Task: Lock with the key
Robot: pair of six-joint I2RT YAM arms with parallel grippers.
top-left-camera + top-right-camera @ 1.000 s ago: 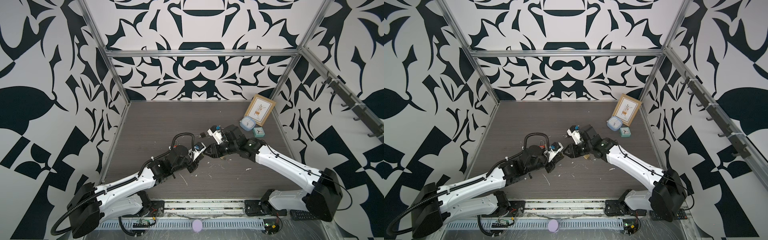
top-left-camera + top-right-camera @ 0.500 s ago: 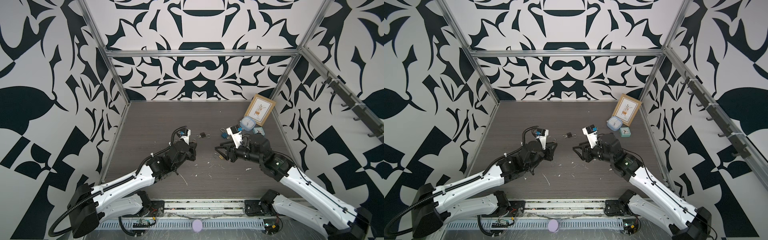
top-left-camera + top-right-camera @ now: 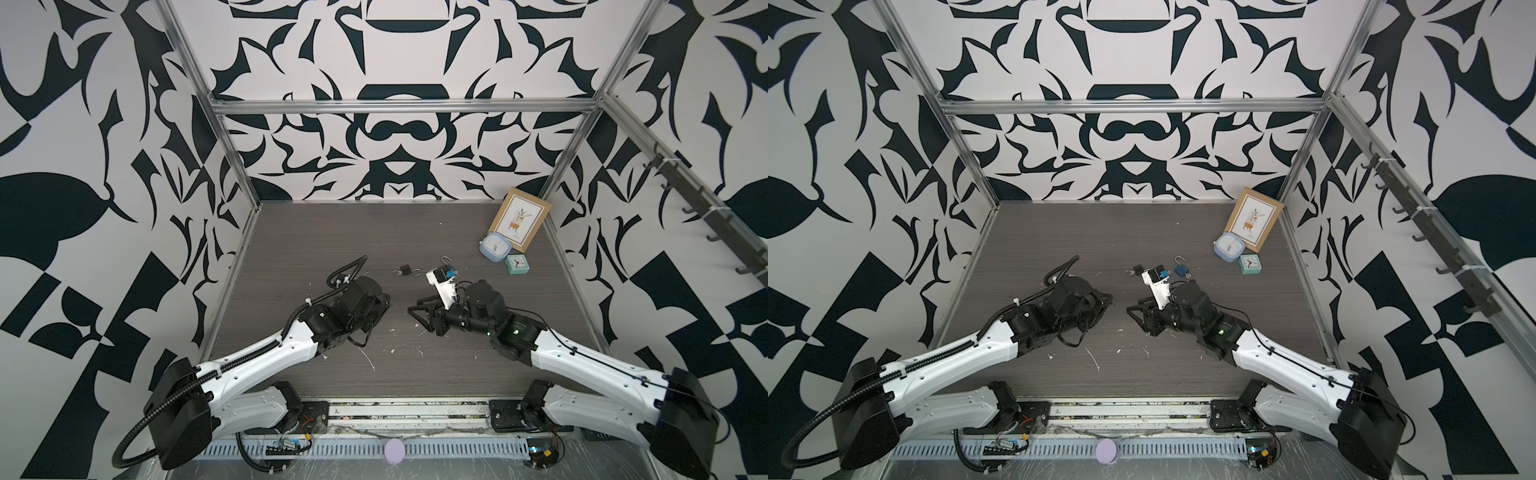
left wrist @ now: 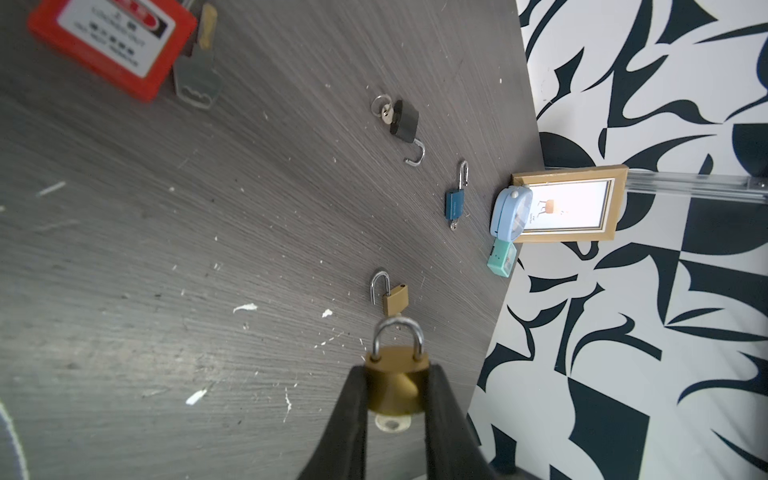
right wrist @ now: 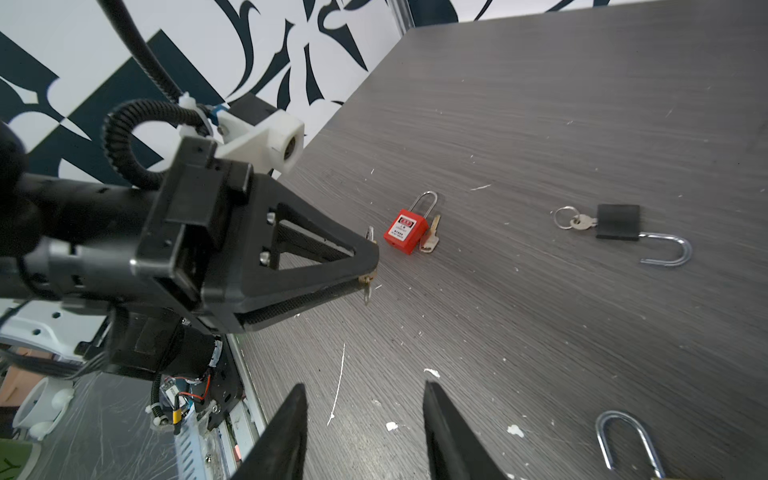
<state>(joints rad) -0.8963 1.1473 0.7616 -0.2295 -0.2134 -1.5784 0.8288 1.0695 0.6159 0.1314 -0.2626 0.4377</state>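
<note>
- Tool on left arm point(image 4: 395, 371) pinches block-shaped brass padlock point(image 4: 394, 388), lower centre of wrist view.
- Right tool point(image 5: 363, 390) spread above dark grey wood-grain surface point(image 5: 540, 124).

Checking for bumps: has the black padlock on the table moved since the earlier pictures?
No. In a top view the black padlock keeps its spot left of the blue clock.

my left arm point(image 3: 270, 359) and right arm point(image 3: 590, 361) are white shells with black joints. a ribbed black cable point(image 5: 114, 141) loops behind my left tool point(image 5: 368, 270), which is black, triangular, silver-screwed.
</note>
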